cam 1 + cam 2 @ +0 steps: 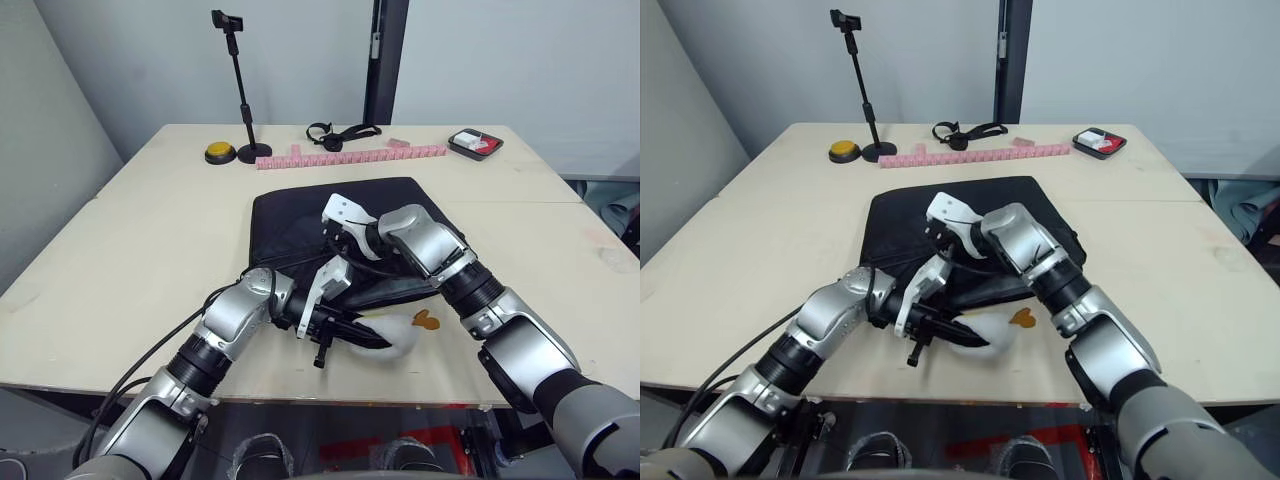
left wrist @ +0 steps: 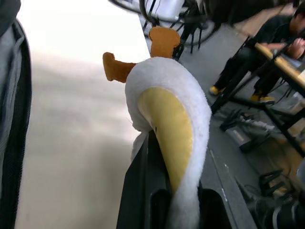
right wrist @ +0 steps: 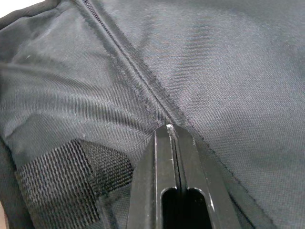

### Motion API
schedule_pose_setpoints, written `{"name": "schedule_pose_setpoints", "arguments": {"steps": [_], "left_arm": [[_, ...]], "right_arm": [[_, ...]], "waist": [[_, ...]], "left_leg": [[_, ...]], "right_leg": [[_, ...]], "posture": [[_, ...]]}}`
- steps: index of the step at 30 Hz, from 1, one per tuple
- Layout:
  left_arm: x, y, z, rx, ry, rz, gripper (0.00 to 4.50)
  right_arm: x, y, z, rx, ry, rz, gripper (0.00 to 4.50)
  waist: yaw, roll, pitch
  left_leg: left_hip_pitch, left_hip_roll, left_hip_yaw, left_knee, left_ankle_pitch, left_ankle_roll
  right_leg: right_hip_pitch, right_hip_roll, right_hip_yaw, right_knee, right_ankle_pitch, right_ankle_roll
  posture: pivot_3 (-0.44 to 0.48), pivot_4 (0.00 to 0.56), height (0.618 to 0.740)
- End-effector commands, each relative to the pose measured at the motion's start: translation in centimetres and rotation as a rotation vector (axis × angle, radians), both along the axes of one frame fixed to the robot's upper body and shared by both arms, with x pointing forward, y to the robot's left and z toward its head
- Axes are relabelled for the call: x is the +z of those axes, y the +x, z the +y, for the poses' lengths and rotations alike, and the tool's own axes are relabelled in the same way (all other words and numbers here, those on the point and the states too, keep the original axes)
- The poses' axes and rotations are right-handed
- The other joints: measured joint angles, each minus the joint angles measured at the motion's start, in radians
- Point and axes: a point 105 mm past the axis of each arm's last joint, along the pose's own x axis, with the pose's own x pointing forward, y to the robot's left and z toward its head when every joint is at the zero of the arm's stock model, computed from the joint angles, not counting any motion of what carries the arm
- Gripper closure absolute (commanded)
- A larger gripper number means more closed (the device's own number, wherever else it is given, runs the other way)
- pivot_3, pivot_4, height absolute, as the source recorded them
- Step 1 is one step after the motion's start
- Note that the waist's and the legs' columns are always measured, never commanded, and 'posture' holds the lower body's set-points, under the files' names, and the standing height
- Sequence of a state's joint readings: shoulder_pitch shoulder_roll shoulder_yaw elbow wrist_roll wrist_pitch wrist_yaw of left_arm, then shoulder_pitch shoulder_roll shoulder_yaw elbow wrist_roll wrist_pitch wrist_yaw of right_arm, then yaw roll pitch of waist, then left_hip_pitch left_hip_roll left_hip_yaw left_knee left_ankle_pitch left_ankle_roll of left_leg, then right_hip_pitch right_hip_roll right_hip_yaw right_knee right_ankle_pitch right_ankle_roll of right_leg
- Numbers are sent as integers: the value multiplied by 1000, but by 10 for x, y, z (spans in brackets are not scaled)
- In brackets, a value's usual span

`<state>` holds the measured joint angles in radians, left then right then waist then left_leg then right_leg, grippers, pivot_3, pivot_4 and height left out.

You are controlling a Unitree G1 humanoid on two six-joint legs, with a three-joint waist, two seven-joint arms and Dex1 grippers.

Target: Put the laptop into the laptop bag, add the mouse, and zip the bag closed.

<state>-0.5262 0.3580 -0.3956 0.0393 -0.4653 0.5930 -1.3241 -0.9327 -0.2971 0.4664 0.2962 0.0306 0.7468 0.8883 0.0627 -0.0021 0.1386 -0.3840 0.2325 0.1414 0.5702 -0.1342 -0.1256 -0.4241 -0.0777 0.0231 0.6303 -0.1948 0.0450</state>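
The table (image 1: 130, 230) is a wide pale wooden board, and the laptop bag (image 1: 300, 225) lies flat on it near the middle, a little toward the robot. It is black, and its near edge is partly covered by the two arms. The laptop and the mouse I cannot find on the table.

Just beside the near edge of the bag lies a white plush duck (image 1: 395, 335) with yellow-orange parts. The left gripper (image 1: 352, 338) reaches to it from the left, and the left wrist view shows the white and yellow plush (image 2: 176, 124) pinched between the two black fingers, so the jaws are closed on the duck.

The right gripper (image 1: 335, 240) is over the bag, pointing down to the black fabric (image 3: 214, 62). In the right wrist view its two fingers are pressed together with only a thin line between them, and the tips touch a seam; nothing is seen between them. A woven strap handle (image 3: 66, 176) lies near the tips.

At the far side of the table stand a black stand (image 1: 240, 90), a yellow button (image 1: 219, 152), a row of pink blocks (image 1: 350, 155) and a small tray (image 1: 475, 143).
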Motion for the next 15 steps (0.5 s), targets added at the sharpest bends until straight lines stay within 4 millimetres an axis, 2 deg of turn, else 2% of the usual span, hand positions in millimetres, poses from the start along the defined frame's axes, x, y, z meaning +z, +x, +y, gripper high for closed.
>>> {"name": "schedule_pose_setpoints", "arguments": {"steps": [1,4,8,13,15], "left_arm": [[8,-3,4,-16,-24,-8,4462],[1,-4,15,-5,29,-31,4462],[-12,0,28,43,111,-97,2873],[-9,3,37,88,148,-205,1127],[-4,-1,44,90,153,-188,1127]], "right_arm": [[-8,3,-7,-42,-31,11,4500],[-9,3,-7,-44,-30,13,4500],[-8,4,-7,-46,-28,10,4500],[-7,5,-6,-44,-23,8,4500],[-6,6,-6,-46,-20,6,4500]], "waist": [[-2,0,0],[-4,0,0],[-5,0,0],[-7,0,0],[-9,0,0]], "left_leg": [[0,0,0,0,0,0],[0,1,0,-1,0,0],[0,1,1,-2,0,0],[0,1,1,-2,0,0],[0,1,1,-2,0,0]], "right_leg": [[0,0,0,0,0,0],[-1,1,0,0,0,0],[-1,1,0,0,0,0],[-1,1,0,0,0,0],[-2,1,0,0,0,0]], "posture": [[0,150,739],[0,150,739],[0,150,739],[0,150,739],[0,150,739]]}}
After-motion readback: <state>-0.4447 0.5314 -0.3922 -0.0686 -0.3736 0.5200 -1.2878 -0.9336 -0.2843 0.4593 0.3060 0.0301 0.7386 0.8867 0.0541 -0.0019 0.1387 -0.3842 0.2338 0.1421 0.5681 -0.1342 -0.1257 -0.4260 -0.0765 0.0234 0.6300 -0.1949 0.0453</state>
